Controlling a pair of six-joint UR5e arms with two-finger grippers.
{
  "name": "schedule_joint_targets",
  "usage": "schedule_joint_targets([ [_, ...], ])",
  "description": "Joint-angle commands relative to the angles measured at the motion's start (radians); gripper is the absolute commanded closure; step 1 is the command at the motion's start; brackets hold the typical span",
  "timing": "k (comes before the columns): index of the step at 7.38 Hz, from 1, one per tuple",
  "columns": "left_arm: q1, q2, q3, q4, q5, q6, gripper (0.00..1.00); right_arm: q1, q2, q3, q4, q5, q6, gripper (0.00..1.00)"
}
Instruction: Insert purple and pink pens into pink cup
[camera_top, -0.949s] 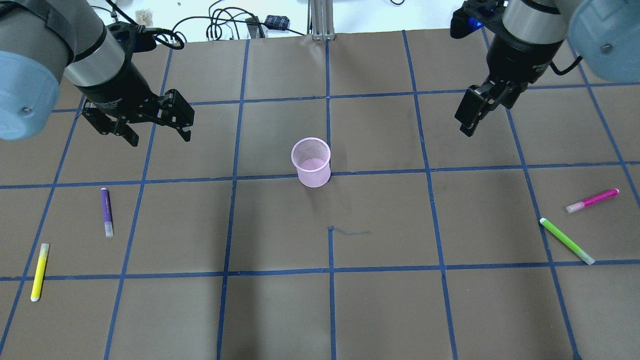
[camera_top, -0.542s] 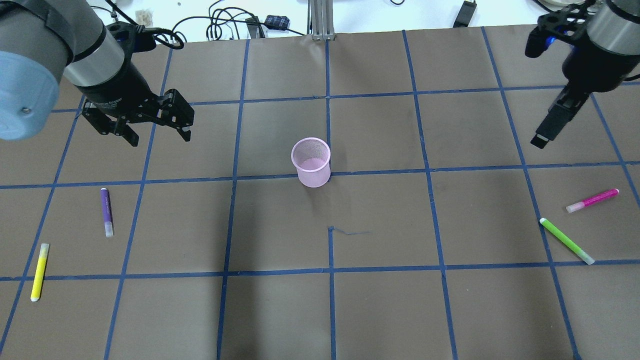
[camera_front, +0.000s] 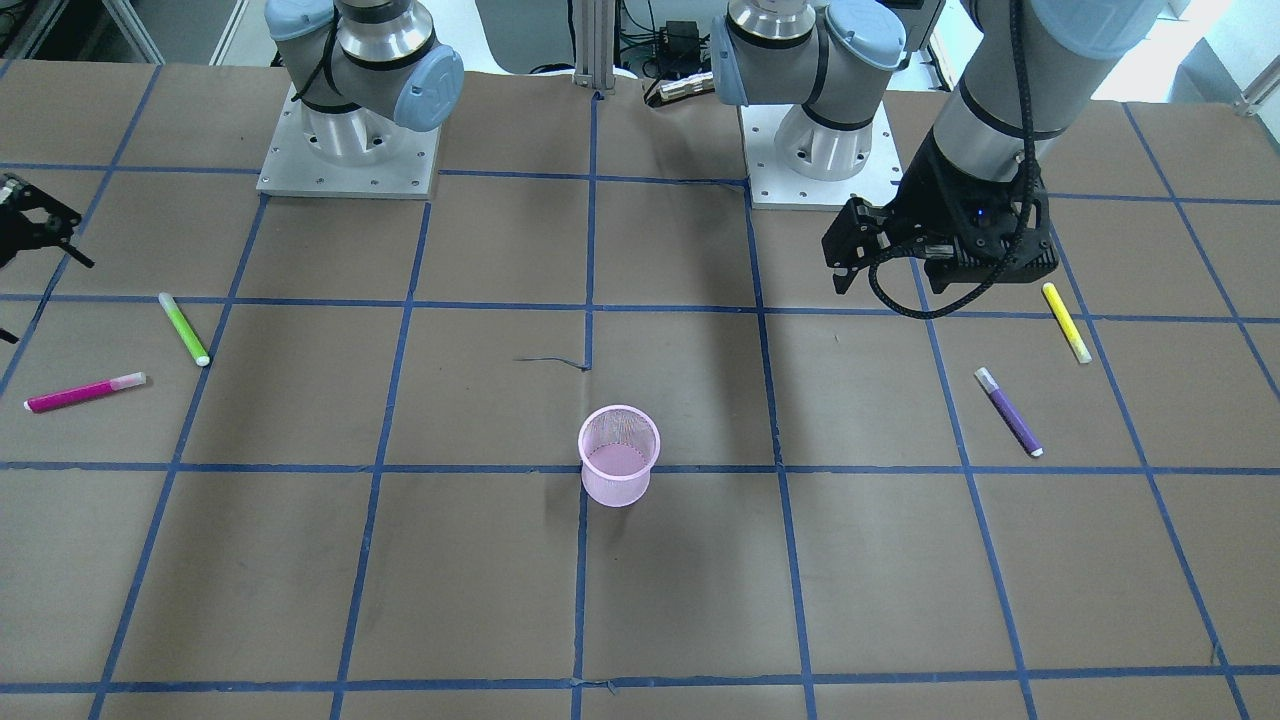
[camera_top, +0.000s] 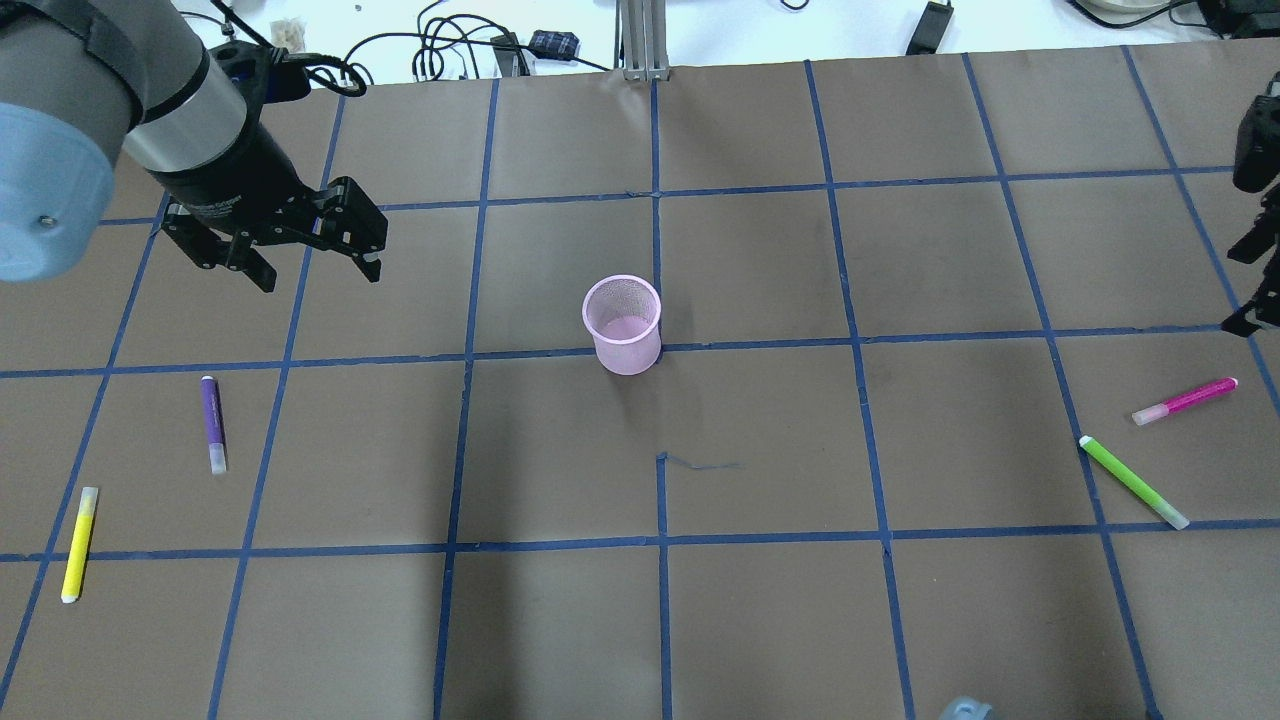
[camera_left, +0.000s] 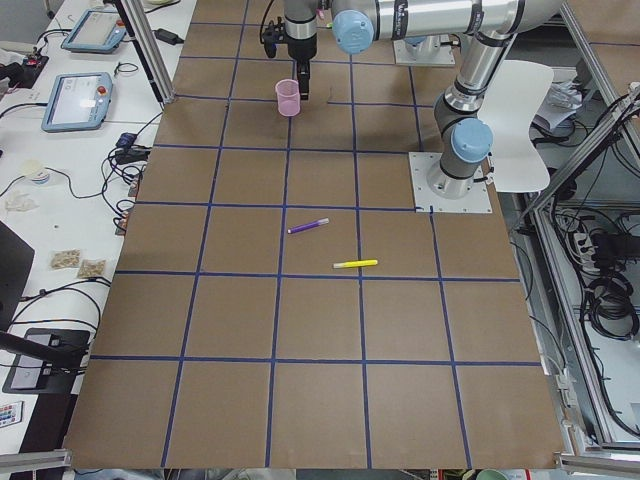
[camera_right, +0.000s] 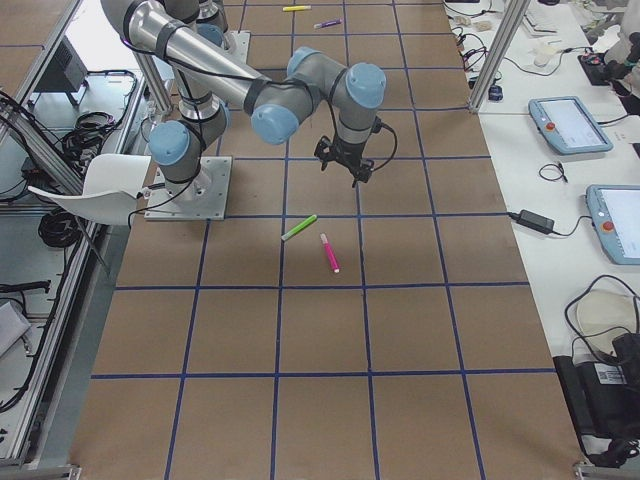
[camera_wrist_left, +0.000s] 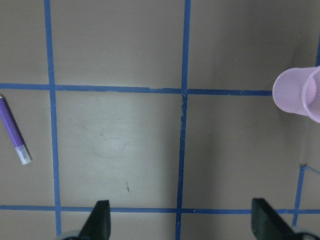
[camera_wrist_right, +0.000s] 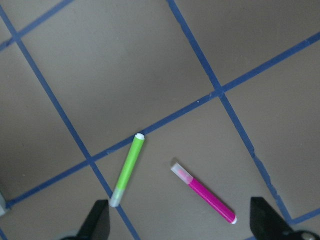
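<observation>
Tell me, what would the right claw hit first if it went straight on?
Probably the pink pen, lying between the open right gripper's fingers in the wrist view; otherwise bare table beside it.

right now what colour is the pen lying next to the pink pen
Green pen with a clear cap, clearest in the right wrist-mounted view.

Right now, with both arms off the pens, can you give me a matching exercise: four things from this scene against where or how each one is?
Things:
1. purple pen
2. pink pen
3. pink cup
4. left gripper

Places or states:
A. upright and empty, at the middle of the table
B. open, above the table, holding nothing
C. lying flat beside the green pen, on the robot's right
D. lying flat near the yellow pen, on the robot's left

Pairs: 1-D, 2-C, 3-A, 4-B.
</observation>
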Motion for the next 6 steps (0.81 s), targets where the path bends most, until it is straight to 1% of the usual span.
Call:
schedule_joint_targets([
  [1, -0.002, 0.0, -0.002, -0.001, 0.004, 0.0, 0.0, -0.134, 0.11, 0.012, -0.088, 0.009, -0.342, 0.0],
  [2, -0.003, 0.0, -0.002, 0.0, 0.0, 0.0, 0.0, -0.162, 0.163, 0.014, -0.099, 0.011, -0.481, 0.0],
  [3, -0.002, 0.0, -0.002, 0.0, -0.008, -0.002, 0.0, -0.177, 0.206, 0.015, -0.128, 0.011, -0.669, 0.0],
  [4, 0.0, -0.003, -0.002, 0.002, 0.001, 0.0, 0.0, -0.177, 0.242, 0.017, -0.163, 0.043, -0.842, 0.0],
  [5, 0.0, -0.009, -0.002, 0.002, 0.003, 0.0, 0.0, -0.179, 0.269, 0.017, -0.178, 0.104, -0.987, 0.0],
  [6, 0.0, -0.01, -0.001, 0.003, 0.003, 0.0, 0.0, -0.179, 0.295, 0.017, -0.179, 0.121, -1.099, 0.0],
])
